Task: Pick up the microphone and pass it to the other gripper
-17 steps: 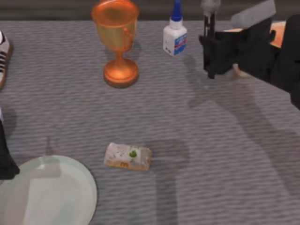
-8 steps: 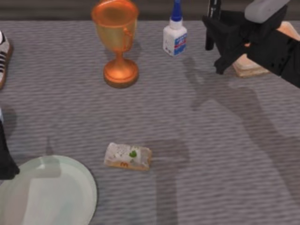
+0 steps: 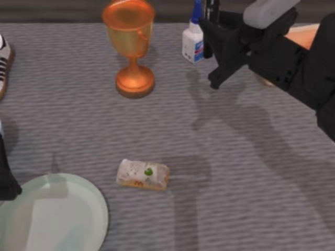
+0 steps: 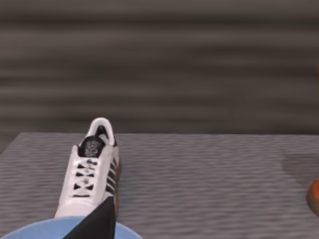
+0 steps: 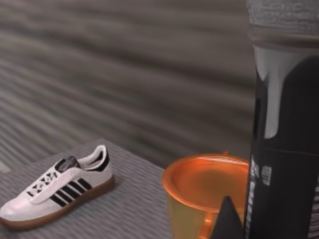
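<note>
Shifted left along the far edge since a second ago: right gripper [image 3: 213, 49], now just beside the glue bottle [image 3: 194, 41], with the microphone [image 3: 210, 10] held clear of the table. From left to right: left arm [image 3: 5, 180] parked at the near left, beside the pale plate [image 3: 78, 209]; orange goblet [image 3: 129, 47] far centre; wrapped sandwich [image 3: 143, 174] near centre. Seemingly clamped on the black handle, though the contact is hidden from above. Looms close in the right wrist view. Probably light, stiff, smooth-sided and somewhat slippery. Best received on bare handle, away from the mesh head.
</note>
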Action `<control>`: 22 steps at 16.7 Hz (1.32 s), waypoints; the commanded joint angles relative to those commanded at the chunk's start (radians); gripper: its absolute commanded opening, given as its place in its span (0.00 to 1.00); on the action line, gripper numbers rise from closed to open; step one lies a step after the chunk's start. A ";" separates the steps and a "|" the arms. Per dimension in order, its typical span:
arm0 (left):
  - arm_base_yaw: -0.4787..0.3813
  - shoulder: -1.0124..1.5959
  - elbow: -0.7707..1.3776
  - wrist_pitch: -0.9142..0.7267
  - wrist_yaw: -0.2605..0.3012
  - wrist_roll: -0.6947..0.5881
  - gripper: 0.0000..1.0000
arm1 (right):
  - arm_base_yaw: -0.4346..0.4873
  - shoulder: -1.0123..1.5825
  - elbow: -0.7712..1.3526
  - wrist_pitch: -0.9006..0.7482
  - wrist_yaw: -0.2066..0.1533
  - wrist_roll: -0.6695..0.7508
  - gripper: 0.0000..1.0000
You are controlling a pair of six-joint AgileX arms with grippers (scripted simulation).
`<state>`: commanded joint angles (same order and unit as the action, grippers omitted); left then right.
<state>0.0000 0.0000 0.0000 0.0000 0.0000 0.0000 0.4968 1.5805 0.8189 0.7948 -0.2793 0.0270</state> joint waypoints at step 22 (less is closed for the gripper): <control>-0.075 0.301 0.219 0.106 0.215 0.021 1.00 | 0.130 -0.059 0.005 -0.040 0.124 0.007 0.00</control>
<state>-0.0750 0.3012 0.2190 0.1061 0.2153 0.0209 0.6265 1.5213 0.8241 0.7544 -0.1555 0.0340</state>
